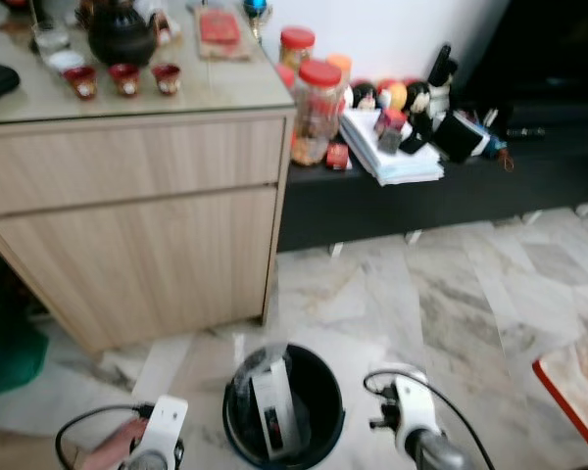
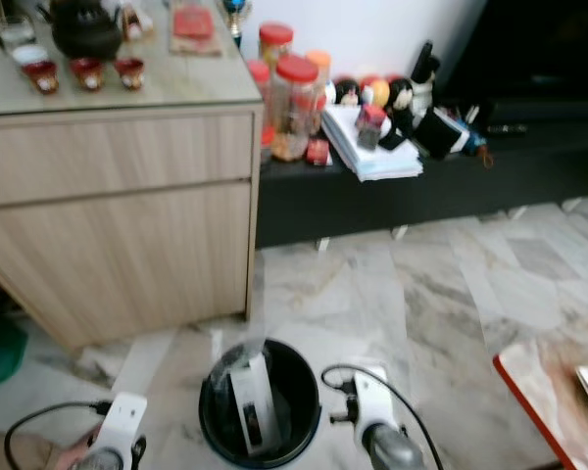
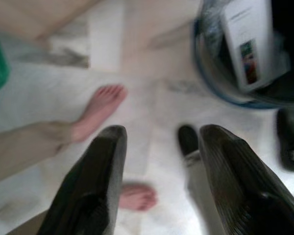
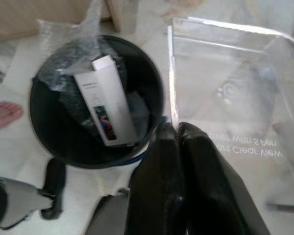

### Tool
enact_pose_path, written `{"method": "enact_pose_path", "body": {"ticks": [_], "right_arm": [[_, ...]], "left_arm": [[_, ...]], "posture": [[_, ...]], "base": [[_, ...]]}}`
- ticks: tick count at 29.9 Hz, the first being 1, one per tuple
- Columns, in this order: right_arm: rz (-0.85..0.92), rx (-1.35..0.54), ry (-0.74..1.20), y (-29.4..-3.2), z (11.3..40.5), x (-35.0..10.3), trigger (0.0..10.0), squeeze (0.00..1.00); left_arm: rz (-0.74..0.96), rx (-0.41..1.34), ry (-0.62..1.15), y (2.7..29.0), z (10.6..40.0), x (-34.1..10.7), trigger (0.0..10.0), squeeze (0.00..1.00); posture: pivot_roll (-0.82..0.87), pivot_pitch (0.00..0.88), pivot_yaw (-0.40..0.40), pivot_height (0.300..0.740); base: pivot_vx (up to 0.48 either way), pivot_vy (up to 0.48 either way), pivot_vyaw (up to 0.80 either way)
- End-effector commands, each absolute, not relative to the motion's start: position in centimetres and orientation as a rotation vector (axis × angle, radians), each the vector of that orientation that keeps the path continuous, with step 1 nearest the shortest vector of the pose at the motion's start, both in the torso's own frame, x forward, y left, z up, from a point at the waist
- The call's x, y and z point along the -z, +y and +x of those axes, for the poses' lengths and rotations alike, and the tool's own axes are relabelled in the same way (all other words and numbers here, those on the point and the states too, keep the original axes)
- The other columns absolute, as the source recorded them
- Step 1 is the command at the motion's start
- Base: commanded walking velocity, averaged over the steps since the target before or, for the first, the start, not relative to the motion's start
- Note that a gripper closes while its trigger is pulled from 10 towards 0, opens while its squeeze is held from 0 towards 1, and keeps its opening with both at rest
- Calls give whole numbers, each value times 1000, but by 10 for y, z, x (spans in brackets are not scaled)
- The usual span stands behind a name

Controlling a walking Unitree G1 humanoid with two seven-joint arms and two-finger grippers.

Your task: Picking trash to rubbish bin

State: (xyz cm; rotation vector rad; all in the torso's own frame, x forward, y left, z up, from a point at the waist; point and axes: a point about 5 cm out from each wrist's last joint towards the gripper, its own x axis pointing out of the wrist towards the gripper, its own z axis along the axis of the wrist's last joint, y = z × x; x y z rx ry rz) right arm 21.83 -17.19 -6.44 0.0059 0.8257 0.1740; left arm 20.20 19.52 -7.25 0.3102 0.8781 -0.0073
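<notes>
A black rubbish bin [image 1: 284, 411] stands on the marble floor [image 1: 451, 294] between the robot's arms, holding a white box [image 4: 105, 107] and crumpled plastic wrap [image 4: 71, 44]. The left end effector [image 3: 161, 181] hangs spread apart above a person's bare feet [image 3: 100, 107]. The right end effector [image 4: 179, 134] is pressed together, pinching a clear plastic box [image 4: 230, 93] beside the bin.

Even indoor daylight; wrist views blurred, eye views soft.
</notes>
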Motion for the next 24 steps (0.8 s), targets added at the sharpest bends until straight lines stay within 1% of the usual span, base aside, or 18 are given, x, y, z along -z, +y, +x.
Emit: {"method": "enact_pose_path", "body": {"ticks": [1, 5, 6, 8, 15, 18, 20, 21, 22, 24], "right_arm": [[-1, -246, 786, -162, 230, 57, 10000, 0], [-24, -359, 766, -145, 238, 52, 10000, 0], [-30, -405, 757, -136, 241, 49, 10000, 0], [-49, -451, 743, -126, 245, 46, 10000, 0], [-71, -555, 695, -100, 257, 35, 10000, 0], [-134, -664, 676, -84, 257, 32, 10000, 0], [-141, -672, 674, -83, 256, 32, 10000, 0], [-184, -721, 673, -78, 255, 32, 10000, 0], [-184, -721, 673, -78, 255, 32, 10000, 0], [-214, -754, 657, -69, 258, 28, 10000, 0]], "left_arm": [[306, 8, 907, 194, 196, 76, 10000, 0], [305, 16, 906, 193, 197, 76, 10000, 0], [301, 17, 902, 192, 198, 76, 10000, 0], [292, 21, 897, 190, 199, 75, 10000, 0], [240, 68, 877, 179, 203, 74, 10000, 0], [205, 151, 862, 167, 209, 72, 10000, 0], [201, 159, 860, 166, 210, 71, 10000, 0], [180, 203, 842, 159, 213, 69, 10000, 0], [180, 203, 842, 159, 213, 69, 10000, 0], [150, 260, 804, 148, 221, 64, 10000, 0]], "posture": [[84, 136, -140, 740], [84, 136, -140, 740], [87, 132, -146, 740], [91, 133, -148, 740], [98, 134, -151, 740], [104, 135, -153, 740], [104, 135, -153, 740], [106, 136, -155, 740], [106, 136, -155, 740], [106, 136, -155, 740]], "base": [[0, 0, 0], [0, 0, 0], [0, 0, 0], [0, 0, 0], [0, 0, 0], [0, 0, 0], [0, 0, 0], [0, 0, 0], [0, 0, 0], [0, 0, 0]]}}
